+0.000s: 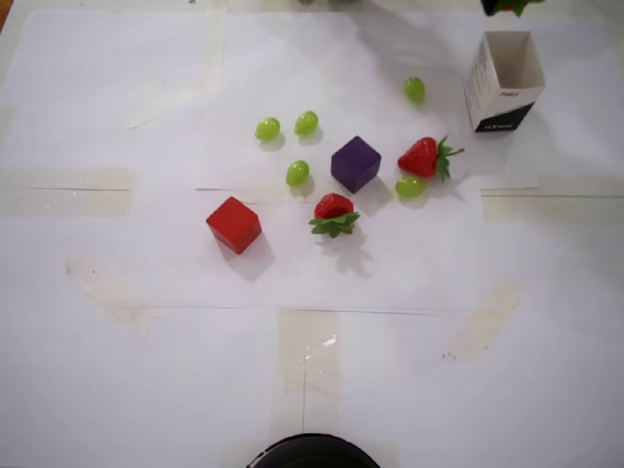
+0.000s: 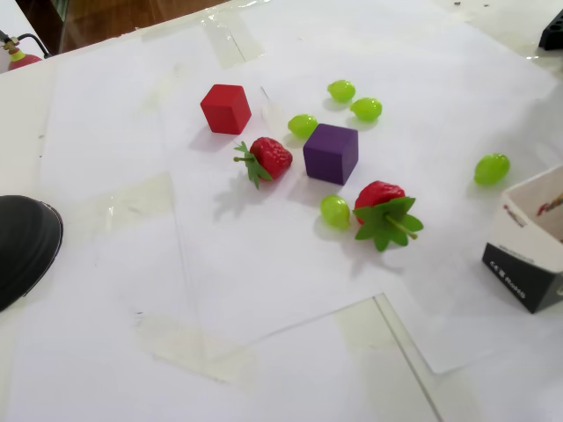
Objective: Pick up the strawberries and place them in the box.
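Gripper (image 1: 507, 6) barely shows at the overhead view's top edge just above the box (image 1: 526, 90), green leaves peeking, grip unreadable; centre over the box mouth before you release, two strawberries (image 1: 421, 157) (image 1: 333, 209) lying left of the box.

Fingers out of view; carried strawberry (image 1: 509, 6) and box (image 2: 530, 246) edge-cropped.

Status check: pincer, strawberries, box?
Pincer barely in view at overhead's top edge. Two strawberries on paper. Box upright, mouth unobstructed.
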Robot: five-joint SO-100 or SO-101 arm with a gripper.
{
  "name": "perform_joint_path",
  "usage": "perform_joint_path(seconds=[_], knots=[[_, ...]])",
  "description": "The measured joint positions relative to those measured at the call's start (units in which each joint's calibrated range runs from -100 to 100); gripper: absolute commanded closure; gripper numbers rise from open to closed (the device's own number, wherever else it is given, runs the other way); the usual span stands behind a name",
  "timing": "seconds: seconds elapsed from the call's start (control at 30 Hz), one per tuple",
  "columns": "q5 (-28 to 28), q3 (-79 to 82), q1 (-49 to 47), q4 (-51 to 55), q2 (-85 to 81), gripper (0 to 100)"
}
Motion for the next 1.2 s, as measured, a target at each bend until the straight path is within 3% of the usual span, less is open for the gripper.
perform_joint_path(seconds=[0.43,0.73,1.2], knots=[[1.61,0.0,-0.15,-5.93,6.45,83],[1.61,0.72,0.07,-12.41,6.45,75],[1.61,2.9,1.72,-13.12,6.45,74]])
